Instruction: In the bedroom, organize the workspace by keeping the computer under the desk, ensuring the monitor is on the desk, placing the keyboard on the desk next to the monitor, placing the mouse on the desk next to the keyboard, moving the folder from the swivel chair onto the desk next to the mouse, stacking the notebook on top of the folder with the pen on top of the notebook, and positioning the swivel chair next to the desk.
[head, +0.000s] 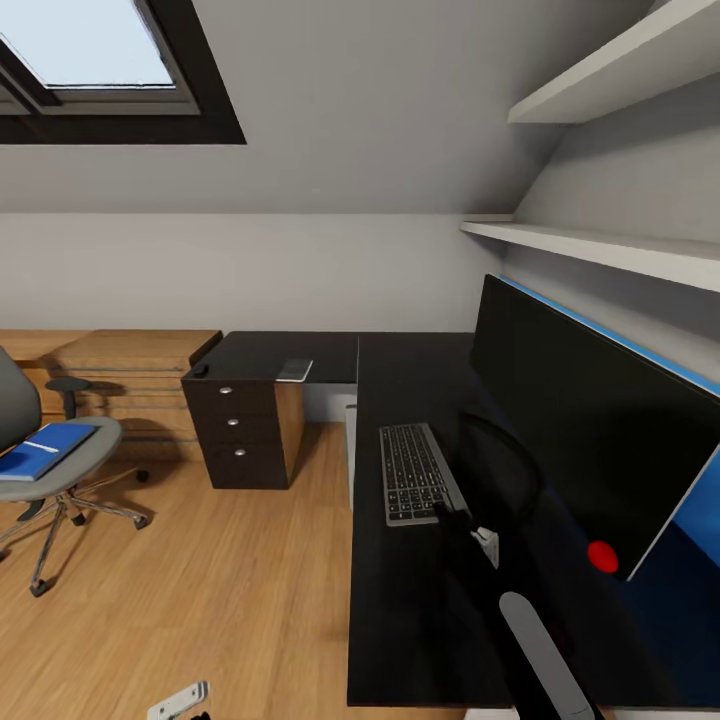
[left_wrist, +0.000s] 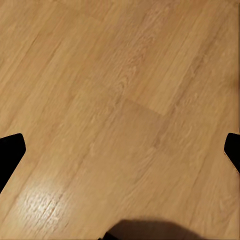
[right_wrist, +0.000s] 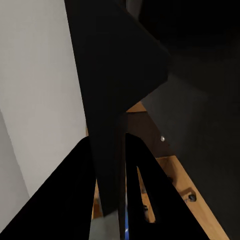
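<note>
Two gripper fingers (right_wrist: 107, 175) of the right arm are clamped on the thin edge of the keyboard, held above the desk; the monitor stands tilted along the back edge of the desk (head: 420, 600). Over by the dresser (head: 130, 375), the folder (head: 45, 448) lies on the seat of the swivel chair (head: 60, 470) with the pen (head: 40, 447) on top. Left fingers (left_wrist: 10, 155) are spread wide over bare floor (left_wrist: 120, 100).
</note>
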